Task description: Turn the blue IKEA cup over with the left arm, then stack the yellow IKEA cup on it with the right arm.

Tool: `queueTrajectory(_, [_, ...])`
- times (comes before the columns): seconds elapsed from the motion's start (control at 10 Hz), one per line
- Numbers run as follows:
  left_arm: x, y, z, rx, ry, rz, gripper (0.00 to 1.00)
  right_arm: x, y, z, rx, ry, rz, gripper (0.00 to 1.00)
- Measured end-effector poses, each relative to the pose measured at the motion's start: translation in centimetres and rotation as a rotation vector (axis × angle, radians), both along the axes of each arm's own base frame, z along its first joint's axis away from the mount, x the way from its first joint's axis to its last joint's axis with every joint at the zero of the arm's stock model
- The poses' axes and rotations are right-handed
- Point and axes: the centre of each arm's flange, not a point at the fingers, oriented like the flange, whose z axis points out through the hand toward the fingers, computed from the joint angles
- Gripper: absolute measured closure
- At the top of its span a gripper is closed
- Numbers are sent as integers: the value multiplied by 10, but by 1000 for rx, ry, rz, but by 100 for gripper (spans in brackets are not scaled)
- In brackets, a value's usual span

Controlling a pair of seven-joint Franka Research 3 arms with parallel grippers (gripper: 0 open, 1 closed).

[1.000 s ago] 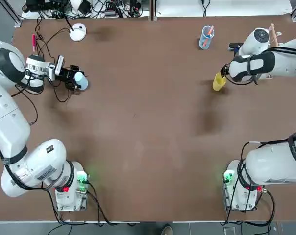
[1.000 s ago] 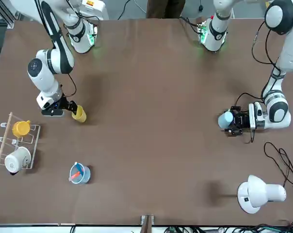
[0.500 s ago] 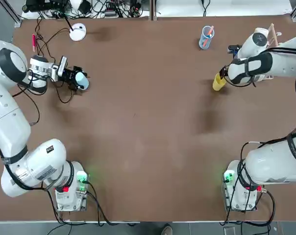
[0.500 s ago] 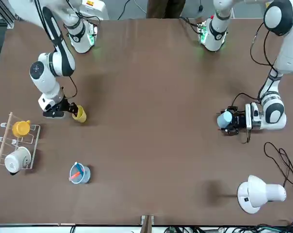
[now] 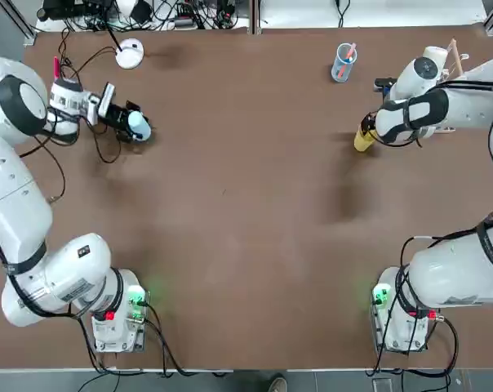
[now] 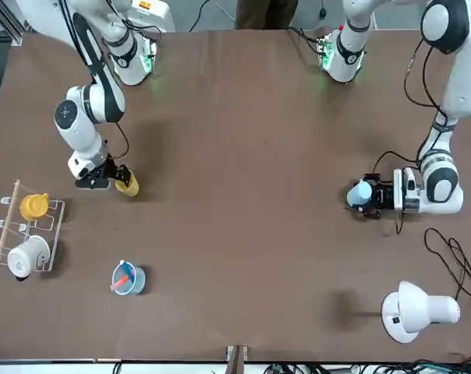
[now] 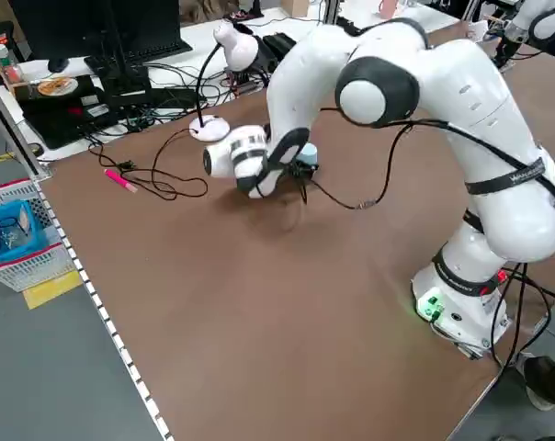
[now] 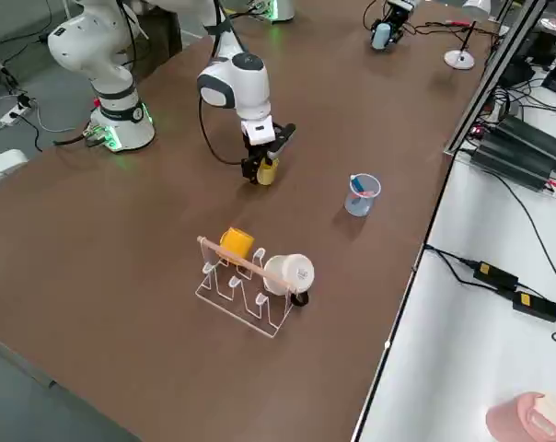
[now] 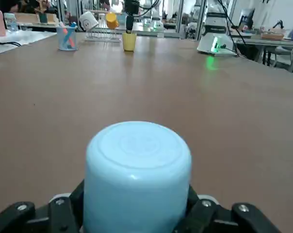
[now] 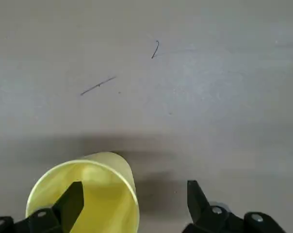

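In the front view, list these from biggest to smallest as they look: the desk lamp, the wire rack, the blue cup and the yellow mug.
1. Wire rack or lamp: too alike to rank.
2. Blue cup or yellow mug: also too alike.

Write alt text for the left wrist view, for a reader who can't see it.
A pale blue plastic tumbler, its closed base facing up, stands between the fingers of the left gripper in the foreground. Across the brown table, the yellow tumbler is at the other arm's gripper, near a cup of sticks and a rack holding mugs.
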Motion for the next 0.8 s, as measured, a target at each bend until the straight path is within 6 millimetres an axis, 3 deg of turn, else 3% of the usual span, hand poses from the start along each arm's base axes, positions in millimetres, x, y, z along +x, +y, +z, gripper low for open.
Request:
queueTrajectory(0.2, [17, 4, 63, 135, -1, -42, 29, -1, 1, -2, -4, 4, 2, 19])
queueTrajectory(0.4, [26, -1, 117, 259, 17, -36, 29, 0, 0, -2, 0, 4, -35, 52])
queueTrajectory(0.6, [28, -24, 159, 389, -1, -23, 29, 0, 0, -2, 4, 3, -70, 85])
queueTrajectory(0.7, [25, -42, 184, 442, -47, -6, 29, 1, 0, 0, 6, -2, -76, 95])
queueTrajectory(0.8, [22, -67, 214, 497, -85, 0, 29, 2, 0, 1, 5, 2, -79, 95])
